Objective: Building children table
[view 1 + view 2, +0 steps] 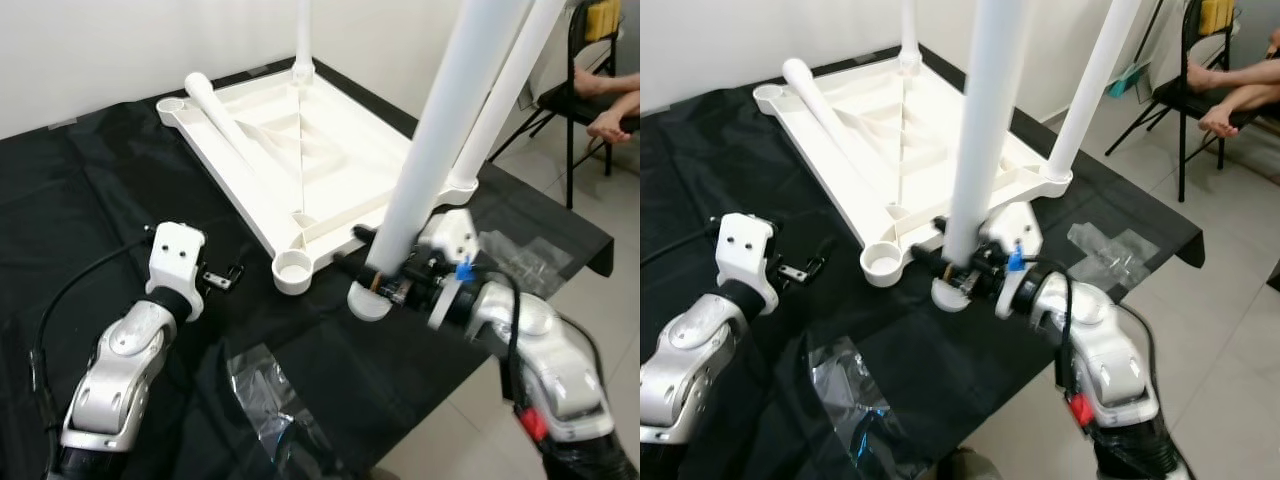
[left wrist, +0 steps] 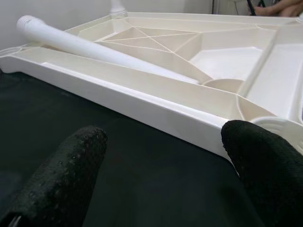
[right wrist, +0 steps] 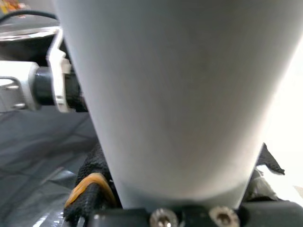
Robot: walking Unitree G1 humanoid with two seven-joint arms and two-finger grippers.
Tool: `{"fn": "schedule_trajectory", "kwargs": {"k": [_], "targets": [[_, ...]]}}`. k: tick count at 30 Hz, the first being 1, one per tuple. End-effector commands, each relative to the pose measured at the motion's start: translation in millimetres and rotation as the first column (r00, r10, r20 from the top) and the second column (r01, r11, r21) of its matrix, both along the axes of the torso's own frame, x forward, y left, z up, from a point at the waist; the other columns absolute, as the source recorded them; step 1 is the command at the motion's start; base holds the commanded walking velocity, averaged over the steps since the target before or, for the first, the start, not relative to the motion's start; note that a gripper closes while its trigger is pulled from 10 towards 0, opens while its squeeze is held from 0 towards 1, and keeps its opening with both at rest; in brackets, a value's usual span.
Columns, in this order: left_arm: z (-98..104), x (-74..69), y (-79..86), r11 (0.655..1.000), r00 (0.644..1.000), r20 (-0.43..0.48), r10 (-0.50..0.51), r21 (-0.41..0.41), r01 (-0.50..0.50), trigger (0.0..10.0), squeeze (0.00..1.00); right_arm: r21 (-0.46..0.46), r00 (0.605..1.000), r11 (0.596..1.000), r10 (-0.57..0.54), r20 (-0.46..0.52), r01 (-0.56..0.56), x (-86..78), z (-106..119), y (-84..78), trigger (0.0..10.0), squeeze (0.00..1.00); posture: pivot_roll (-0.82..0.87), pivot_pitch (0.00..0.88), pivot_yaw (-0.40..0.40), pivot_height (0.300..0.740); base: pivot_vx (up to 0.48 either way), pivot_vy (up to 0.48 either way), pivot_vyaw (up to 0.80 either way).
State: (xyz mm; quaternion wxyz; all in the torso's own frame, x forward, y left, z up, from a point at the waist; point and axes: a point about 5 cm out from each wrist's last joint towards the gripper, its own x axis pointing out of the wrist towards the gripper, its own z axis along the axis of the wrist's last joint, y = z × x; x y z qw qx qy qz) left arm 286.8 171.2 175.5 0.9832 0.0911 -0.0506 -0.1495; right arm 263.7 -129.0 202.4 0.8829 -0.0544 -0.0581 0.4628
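White table top (image 1: 330,160) lies underside-up on the black-covered surface (image 1: 80,190). Right gripper (image 1: 385,272), fingers pinching a white leg (image 1: 440,140) near its lower end; leg's long axis near upright, top tilted away, foot just beside the near corner socket (image 1: 293,268). Loose leg (image 1: 222,120) lies flat across the top. Left gripper (image 1: 222,275), fingers spread, near the table edge.

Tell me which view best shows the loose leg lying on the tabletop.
The left eye view: the loose leg shows whole, lying slantwise across the upturned tabletop. The right eye view shows it likewise. The left wrist view shows it low and foreshortened. The right wrist view shows another leg.
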Motion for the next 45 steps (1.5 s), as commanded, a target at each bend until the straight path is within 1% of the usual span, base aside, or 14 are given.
{"fn": "schedule_trajectory", "kwargs": {"k": [1, 2, 3, 4, 6, 8, 10, 12, 18, 23, 31, 34, 39, 45], "targets": [[-2, -2.5, -5.5, 0.998, 0.999, -0.009, -0.053, 0.036, 0.054, 10.0, 0.0, 0.017, 1.0, 1.0, 0.006, -0.002, -0.006, -3.5, 1, 0.7, 10.0, 0.0, -0.04, 0.103, -0.042, 0.74, 0.0, 0.0, 0.0], [-6, -7.8, -11.2, 0.989, 0.991, -0.027, -0.129, 0.074, 0.13, 10.0, 0.0, 0.027, 0.998, 0.997, -0.068, 0.003, 0.068, 0.5, 1, -5.0, 10.0, 0.0, -0.04, 0.101, -0.042, 0.74, 0.0, 0.0, 0.0], [-6, -7.8, -11.2, 0.989, 0.991, -0.027, -0.129, 0.074, 0.13, 10.0, 0.0, 0.027, 0.998, 0.997, -0.068, 0.003, 0.068, 0.5, 1, -5.0, 10.0, 0.0, -0.04, 0.101, -0.042, 0.74, 0.0, 0.0, 0.0], [-8, -12.9, -12.0, 0.984, 0.985, -0.045, -0.164, 0.064, 0.167, 10.0, 0.0, 0.043, 0.99, 0.989, -0.14, 0.012, 0.139, 5.3, 2, -11.3, 10.0, 0.0, -0.04, 0.095, -0.042, 0.74, 0.0, 0.0, 0.0], [-9, -19.2, -6.7, 0.987, 0.986, -0.056, -0.157, 0.016, 0.158, 10.0, 0.0, 0.053, 0.978, 0.977, -0.209, 0.017, 0.208, 8.8, 2, -15.7, 10.0, 0.0, -0.04, 0.087, -0.039, 0.74, 0.0, 0.0, 0.0], [-9, -20.9, -3.6, 0.99, 0.989, -0.053, -0.139, -0.007, 0.139, 10.0, 0.0, 0.05, 0.975, 0.974, -0.222, 0.01, 0.221, 8.0, 1, -15.1, 10.0, 0.0, -0.04, 0.087, -0.039, 0.74, 0.0, 0.0, 0.0], [-11, -23.5, 2.7, 0.995, 0.995, -0.057, -0.081, -0.067, 0.077, 10.0, 0.0, 0.051, 0.977, 0.975, -0.214, -0.011, 0.215, 4.3, -3, -7.8, 10.0, 0.0, -0.03, 0.08, -0.038, 0.74, 0.0, 0.0, 0.0], [-12, -24.0, 4.3, 0.995, 0.996, -0.061, -0.062, -0.086, 0.057, 10.0, 0.0, 0.055, 0.978, 0.977, -0.207, -0.018, 0.207, 3.0, -4, -5.0, 10.0, 0.0, -0.03, 0.08, -0.038, 0.74, 0.0, 0.0, 0.0], [-31, -43.8, -17.3, 0.985, 0.986, -0.134, -0.102, -0.155, 0.081, 10.0, 0.0, 0.063, 0.989, 0.988, -0.138, -0.05, 0.141, -3.7, -8, 17.8, 10.0, 0.0, -0.02, 0.075, -0.031, 0.74, 0.0, -0.48, 0.0], [-35, -46.1, -21.4, 0.983, 0.982, -0.151, -0.116, -0.16, 0.092, 10.0, 0.0, 0.065, 0.989, 0.987, -0.141, -0.052, 0.145, -2.6, -8, 20.8, 10.0, 0.0, -0.02, 0.074, -0.029, 0.74, 0.0, -0.48, 0.0], [-37, -47.4, -15.0, 0.981, 0.981, -0.176, -0.08, -0.189, 0.046, 10.0, 0.0, 0.066, 0.987, 0.986, -0.151, -0.062, 0.155, -3.4, -12, 31.4, 10.0, 0.0, -0.01, 0.073, -0.023, 0.74, 0.0, -0.48, 0.0], [-39, -49.1, -15.2, 0.981, 0.981, -0.182, -0.074, -0.192, 0.039, 10.0, 0.0, 0.111, 0.99, 0.985, -0.126, -0.058, 0.132, -5.2, -8, 34.3, 10.0, 0.0, -0.01, 0.073, -0.025, 0.74, 0.0, -0.48, 0.0], [-37, -50.2, -19.8, 0.978, 0.98, -0.179, -0.09, -0.2, 0.054, 10.0, 0.0, 0.055, 0.997, 0.996, -0.068, -0.048, 0.07, -10.3, -12, 36.3, 10.0, 0.0, -0.01, 0.07, -0.029, 0.74, 0.0, -0.48, 0.65], [-38, -50.3, -22.0, 0.982, 0.98, -0.179, -0.091, -0.179, 0.058, 10.0, 0.0, 0.038, 0.996, 0.997, -0.07, -0.063, 0.072, -10.6, -16, 33.3, 10.0, 0.0, -0.01, 0.07, -0.026, 0.74, 0.0, -0.08, 0.69]]}}
